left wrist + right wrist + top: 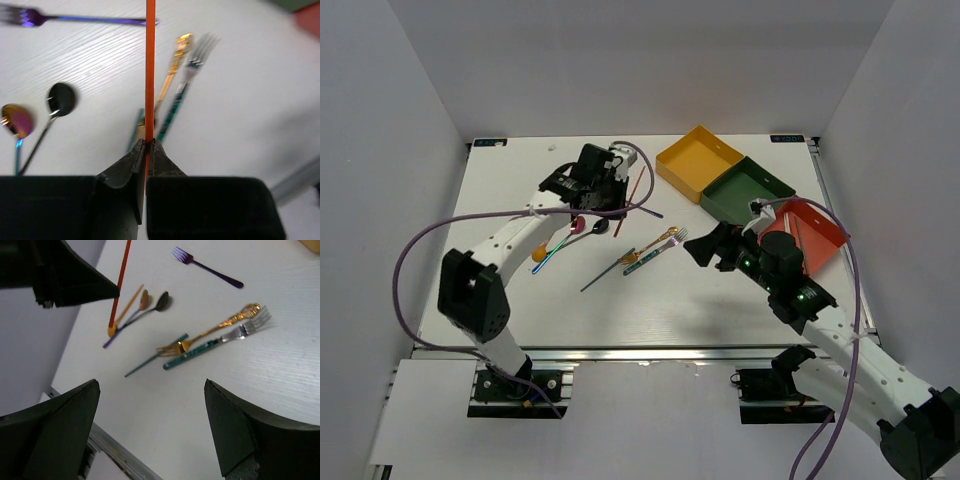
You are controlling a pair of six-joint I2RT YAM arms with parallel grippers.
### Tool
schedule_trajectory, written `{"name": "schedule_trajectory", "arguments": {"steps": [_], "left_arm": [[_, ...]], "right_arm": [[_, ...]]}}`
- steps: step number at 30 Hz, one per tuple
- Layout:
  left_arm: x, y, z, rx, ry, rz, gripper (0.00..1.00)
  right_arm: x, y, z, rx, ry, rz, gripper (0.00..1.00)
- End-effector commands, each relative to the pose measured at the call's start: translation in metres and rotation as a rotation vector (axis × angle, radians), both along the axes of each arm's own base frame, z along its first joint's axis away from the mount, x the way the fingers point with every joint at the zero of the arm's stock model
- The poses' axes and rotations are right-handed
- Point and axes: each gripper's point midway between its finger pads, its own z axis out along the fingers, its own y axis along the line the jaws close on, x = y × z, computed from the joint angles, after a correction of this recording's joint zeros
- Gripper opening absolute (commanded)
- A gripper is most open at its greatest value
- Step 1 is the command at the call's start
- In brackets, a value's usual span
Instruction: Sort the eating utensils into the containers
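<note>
My left gripper is shut on a red chopstick, which runs straight out from between its fingertips over the other utensils. Below it lie a purple fork, a black spoon, an iridescent spoon, a gold fork and a silver fork with a green handle. A teal chopstick lies beside the forks. The yellow tray, dark green tray and red-orange tray stand at the back right. My right gripper hangs open over bare table, nothing between its fingers.
An orange spoon lies left of the other spoons. The metal rail of the table's near edge runs under my right arm. White walls close in the table on three sides. A purple cable loops off the left arm.
</note>
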Motion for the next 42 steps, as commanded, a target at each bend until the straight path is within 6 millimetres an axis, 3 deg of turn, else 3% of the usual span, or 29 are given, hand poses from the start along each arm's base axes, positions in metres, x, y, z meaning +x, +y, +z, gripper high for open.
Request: {"name": "schedule_trajectory", "arguments": {"steps": [1,5,8,12,16,19,20,22,23,24,25,26,27,28,29,30,31,32,33,34,36,37,40,42], "left_arm": [[-0.028,-0.044,0.05,-0.268,-0.01,-0.087,0.0],[-0.053,-0.08,0.083,-0.489,-0.028,-0.171,0.0],[-0.072,-0.096,0.106,-0.619,-0.028,-0.228,0.0],[-0.083,-0.104,0.117,-0.658,-0.012,-0.255,0.0],[-0.09,-0.107,0.122,-0.68,-0.007,-0.276,0.0],[-0.094,-0.109,0.122,-0.701,0.002,-0.291,0.0],[-0.095,-0.109,0.119,-0.699,0.008,-0.292,0.0],[-0.093,-0.107,0.113,-0.678,0.009,-0.28,0.11],[-0.091,-0.106,0.112,-0.666,0.0,-0.269,0.22],[-0.081,-0.101,0.108,-0.635,-0.025,-0.215,0.51],[-0.075,-0.097,0.108,-0.613,-0.042,-0.184,0.61],[-0.074,-0.091,0.101,-0.569,-0.035,-0.156,0.95],[-0.061,-0.081,0.106,-0.524,-0.085,-0.087,0.98],[-0.061,-0.068,0.096,-0.449,-0.066,-0.036,0.98],[-0.056,-0.057,0.094,-0.392,-0.089,-0.003,0.98],[-0.054,-0.044,0.1,-0.348,-0.123,0.038,0.98],[-0.049,-0.016,0.089,-0.23,-0.149,0.14,0.98],[-0.047,0.002,0.087,-0.167,-0.182,0.188,0.98],[-0.05,0.021,0.094,-0.129,-0.227,0.239,0.98],[-0.049,0.051,0.08,-0.016,-0.259,0.336,0.98],[-0.053,0.079,0.071,0.068,-0.296,0.412,0.98],[-0.057,0.099,0.062,0.129,-0.317,0.463,0.98],[-0.067,0.114,0.042,0.172,-0.315,0.489,0.98],[-0.07,0.12,0.035,0.186,-0.321,0.499,0.98]], "right_arm": [[0.014,0.021,0.058,0.241,-0.114,0.013,0.9],[0.037,0.026,0.086,0.288,-0.135,-0.044,0.88],[0.053,0.034,0.083,0.28,-0.09,-0.063,0.86],[0.065,0.05,0.1,0.291,-0.106,-0.035,0.83],[0.075,0.061,0.09,0.256,-0.069,-0.037,0.79],[0.082,0.064,0.087,0.251,-0.077,-0.051,0.66],[0.083,0.065,0.087,0.254,-0.08,-0.046,0.49],[0.079,0.073,0.089,0.261,-0.081,0.005,0.29],[0.078,0.073,0.09,0.256,-0.087,0.011,0.1],[0.077,0.072,0.09,0.249,-0.093,0.013,0.0],[0.079,0.067,0.088,0.231,-0.092,-0.014,0.0],[0.083,0.06,0.088,0.203,-0.097,-0.04,0.0],[0.086,0.046,0.076,0.114,-0.086,-0.09,0.0],[0.093,0.033,0.073,0.055,-0.098,-0.136,0.0],[0.104,0.014,0.08,-0.001,-0.126,-0.182,0.0],[0.112,-0.002,0.075,-0.079,-0.125,-0.217,0.0],[0.121,-0.039,0.052,-0.261,-0.09,-0.264,0.0],[0.128,-0.056,0.058,-0.336,-0.105,-0.281,0.0],[0.136,-0.074,0.043,-0.43,-0.067,-0.296,0.0],[0.138,-0.121,0.024,-0.573,0.017,-0.364,0.0],[0.148,-0.159,0.011,-0.669,0.09,-0.417,0.0],[0.151,-0.19,0.007,-0.731,0.119,-0.458,0.0],[0.161,-0.233,-0.01,-0.794,0.206,-0.527,0.0],[0.172,-0.248,-0.022,-0.821,0.258,-0.546,0.0]]}}
